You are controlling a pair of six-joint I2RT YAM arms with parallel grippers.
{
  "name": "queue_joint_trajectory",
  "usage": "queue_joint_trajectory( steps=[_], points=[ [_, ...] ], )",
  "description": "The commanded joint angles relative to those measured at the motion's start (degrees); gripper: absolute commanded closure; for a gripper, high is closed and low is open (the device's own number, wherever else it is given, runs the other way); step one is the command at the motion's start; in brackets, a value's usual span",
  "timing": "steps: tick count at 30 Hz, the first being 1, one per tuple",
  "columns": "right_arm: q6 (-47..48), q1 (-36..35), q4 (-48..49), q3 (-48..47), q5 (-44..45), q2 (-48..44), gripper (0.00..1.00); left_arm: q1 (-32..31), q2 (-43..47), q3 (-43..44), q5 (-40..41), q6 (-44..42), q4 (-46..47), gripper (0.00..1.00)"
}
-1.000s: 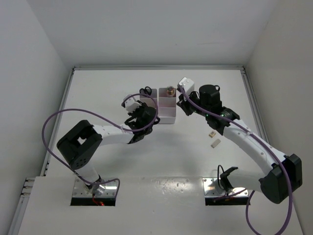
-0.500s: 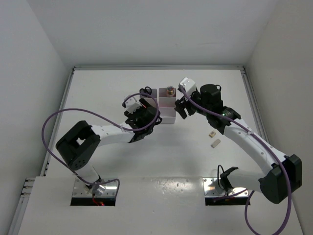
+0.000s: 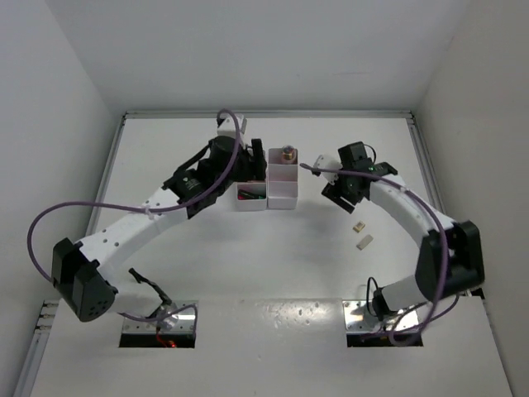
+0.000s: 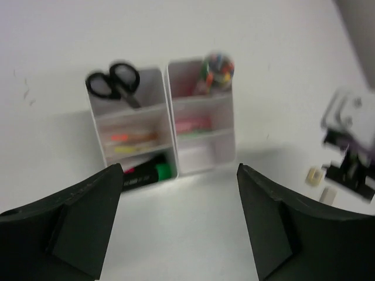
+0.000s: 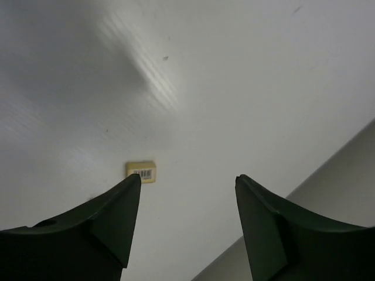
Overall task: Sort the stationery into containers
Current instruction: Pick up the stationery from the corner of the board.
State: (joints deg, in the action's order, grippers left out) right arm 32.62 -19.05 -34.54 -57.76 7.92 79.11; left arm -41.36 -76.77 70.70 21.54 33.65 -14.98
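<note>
Left gripper (image 4: pixel 179 225): our jaws stand wide apart and grasp nothing; both white containers lie just ahead of them.
Left container (image 4: pixel 132 126): ahead and slightly left of our left jaws, holding scissors (image 4: pixel 114 82), thin sticks, and highlighters (image 4: pixel 146 174) nearest us.
Right container (image 4: pixel 202 117): touching its neighbour, ahead of our left jaws; its nearest compartment looks bare.
Right gripper (image 5: pixel 187 202): released and carrying nothing.
Beige block (image 5: pixel 142 171): flat on the table, just beyond our right gripper's left fingertip.
Second block (image 3: pixel 364 242): near the first, well apart from the containers.
Step in hand: we judge the blocks are what remains loose.
Next move: we would centre the right jaws over a block, lower, then clench.
</note>
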Motion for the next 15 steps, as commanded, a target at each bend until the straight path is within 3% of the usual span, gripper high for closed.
queue_joint_trajectory(
  steps=[1, 8, 15],
  points=[
    [-2.02, 5.67, -12.11, -4.56, -3.39, 7.63, 0.31, -0.03, 2.75, -4.74, -11.27, -10.62, -15.52, 0.15],
    [-4.58, 10.51, -12.04, -2.27, -4.67, 13.34, 0.26, 4.09, 19.09, -16.02, -10.55, -14.13, -10.15, 0.07],
    [-5.98, 12.98, -14.41, -6.48, -12.41, 21.59, 0.24, 8.58, 22.54, -20.24, -15.99, -15.28, -8.4, 0.06]
  ],
)
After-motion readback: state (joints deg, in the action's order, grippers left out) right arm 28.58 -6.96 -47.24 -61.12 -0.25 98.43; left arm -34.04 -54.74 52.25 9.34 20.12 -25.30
